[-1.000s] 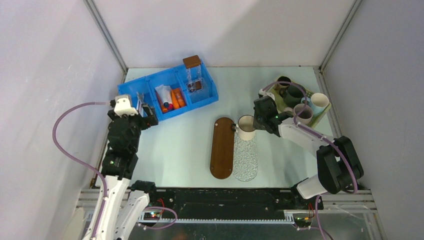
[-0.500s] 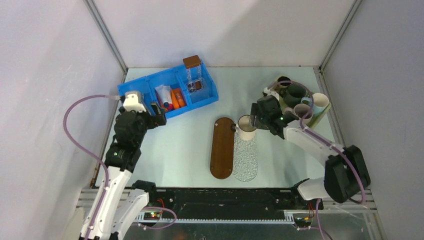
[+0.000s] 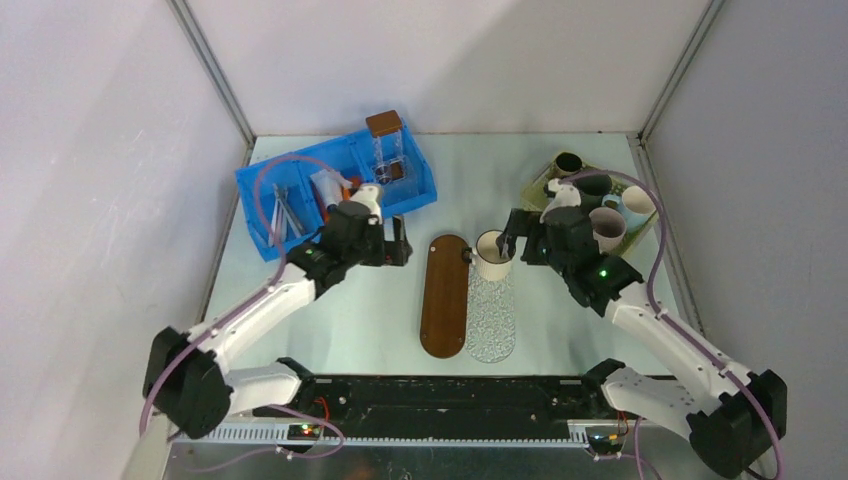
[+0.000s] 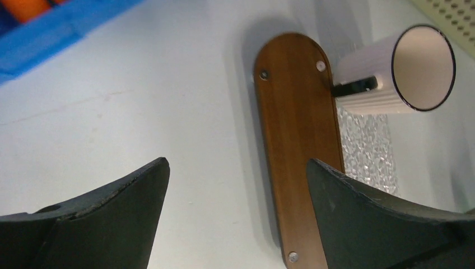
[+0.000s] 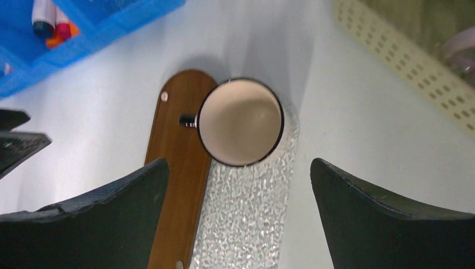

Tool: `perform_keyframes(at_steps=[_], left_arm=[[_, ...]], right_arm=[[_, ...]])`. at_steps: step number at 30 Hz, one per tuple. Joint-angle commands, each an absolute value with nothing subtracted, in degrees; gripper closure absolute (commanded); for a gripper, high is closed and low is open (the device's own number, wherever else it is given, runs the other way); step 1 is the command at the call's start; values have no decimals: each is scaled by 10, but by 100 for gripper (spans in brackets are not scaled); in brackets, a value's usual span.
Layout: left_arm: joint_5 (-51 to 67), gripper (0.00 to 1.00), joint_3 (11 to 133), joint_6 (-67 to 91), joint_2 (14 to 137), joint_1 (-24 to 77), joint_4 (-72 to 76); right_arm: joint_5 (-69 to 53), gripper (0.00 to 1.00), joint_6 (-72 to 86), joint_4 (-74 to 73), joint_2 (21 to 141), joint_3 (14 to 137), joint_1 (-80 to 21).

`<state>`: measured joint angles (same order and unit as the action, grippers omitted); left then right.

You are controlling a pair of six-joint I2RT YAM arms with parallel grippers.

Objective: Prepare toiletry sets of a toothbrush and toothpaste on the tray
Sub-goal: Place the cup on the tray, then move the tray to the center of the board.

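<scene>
Behind left arm (image 3: 300,275), toothpaste (image 3: 325,186) partly hidden

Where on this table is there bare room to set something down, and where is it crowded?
Bare table lies along the far edge between the blue bin and the basket, and left of the wooden board. The board and the near half of the clear tray are bare. Crowded: the bin, the basket full of cups, and the tray's white mug end.

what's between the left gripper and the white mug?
Just the far end of the wooden board. The top view shows it between the open, empty left gripper and the mug; the rest is bare table.
</scene>
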<state>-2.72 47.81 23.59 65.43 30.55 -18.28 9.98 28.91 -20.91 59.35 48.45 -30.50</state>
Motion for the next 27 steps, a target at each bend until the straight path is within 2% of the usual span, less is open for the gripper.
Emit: perform_keyframes(at_steps=[1, 10, 15, 27], left_arm=[[-54, 2, 542, 276, 707, 366, -189], [-224, 2, 699, 323, 892, 519, -316], [-272, 2, 772, 350, 983, 573, -381], [-309, 2, 788, 399, 1060, 631, -391]], right_arm=[[102, 1, 308, -196, 557, 437, -322], [173, 1, 314, -208, 493, 394, -323], [201, 1, 315, -220, 464, 379, -321], [239, 1, 294, -237, 372, 339, -301]])
